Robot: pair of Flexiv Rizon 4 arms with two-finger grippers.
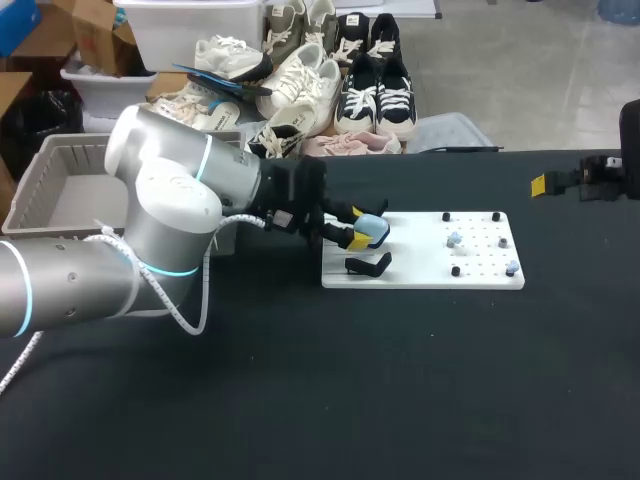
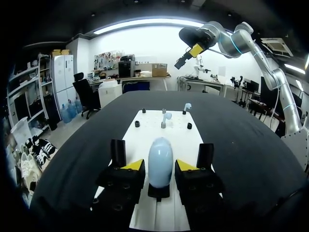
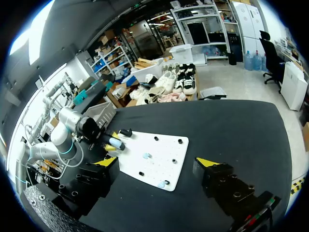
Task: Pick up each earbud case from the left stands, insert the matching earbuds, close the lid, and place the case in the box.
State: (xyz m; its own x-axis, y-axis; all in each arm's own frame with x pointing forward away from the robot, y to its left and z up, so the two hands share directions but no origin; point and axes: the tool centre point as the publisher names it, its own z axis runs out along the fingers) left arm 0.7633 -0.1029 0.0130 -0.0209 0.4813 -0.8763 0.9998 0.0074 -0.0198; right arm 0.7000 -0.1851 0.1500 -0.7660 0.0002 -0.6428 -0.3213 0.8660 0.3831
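A light blue earbud case [image 1: 376, 229] [image 2: 160, 162] stands upright on a black stand at the left end of the white board [image 1: 420, 276]. My left gripper [image 1: 364, 230] [image 2: 160, 170] straddles it, yellow tips close on either side with a thin gap still showing. A second black stand [image 1: 368, 265] nearer the front is empty. Pale blue earbuds [image 1: 455, 240] [image 2: 165, 117] sit on pegs further along the board. My right gripper [image 3: 158, 163] hangs open and empty, high over the table's far right [image 1: 590, 178]. The right wrist view shows the case [image 3: 115, 143] small, far ahead.
A grey box [image 1: 45, 185] stands at the table's left edge behind my left arm. Black pegs [image 1: 456, 270] dot the board's right half, and another earbud [image 1: 512, 267] rests near its right end. Black tabletop [image 1: 400, 380] spreads in front of the board.
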